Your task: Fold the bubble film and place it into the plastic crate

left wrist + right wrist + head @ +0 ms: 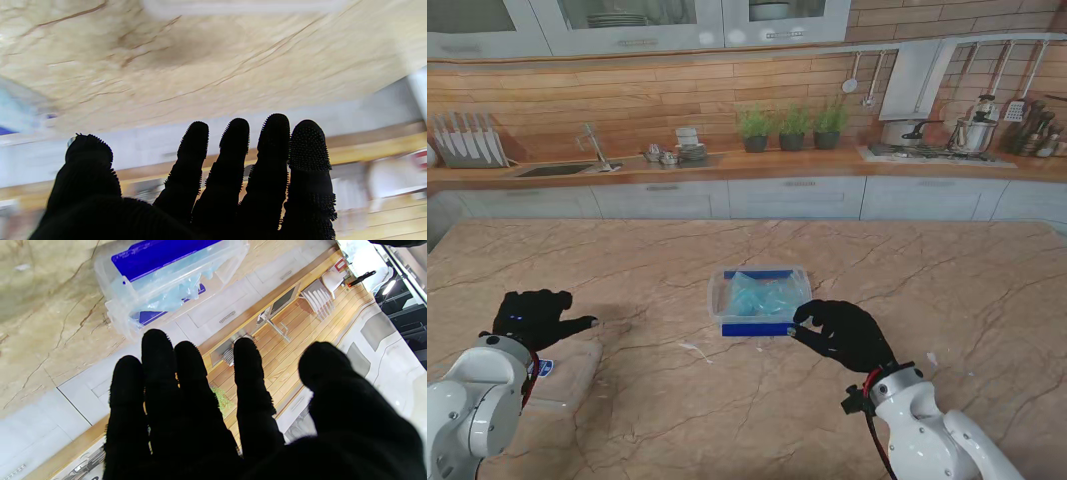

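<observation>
A clear plastic crate (719,296) with blue panels stands in the middle of the marble table. Pale blue bubble film (765,294) lies bunched inside it. In the right wrist view the crate (116,310) and the film (173,295) show beyond my fingertips. My right hand (845,332), in a black glove, hovers just right of the crate's near corner, fingers spread and holding nothing. My left hand (535,316) is far to the left, apart from the crate, fingers straight and empty; its fingers (233,173) stand apart in the left wrist view.
A clear plastic lid (567,372) with a small blue label lies on the table under my left wrist. A few small white scraps (689,347) lie near the crate. A kitchen counter with sink, plants and stove runs along the far wall.
</observation>
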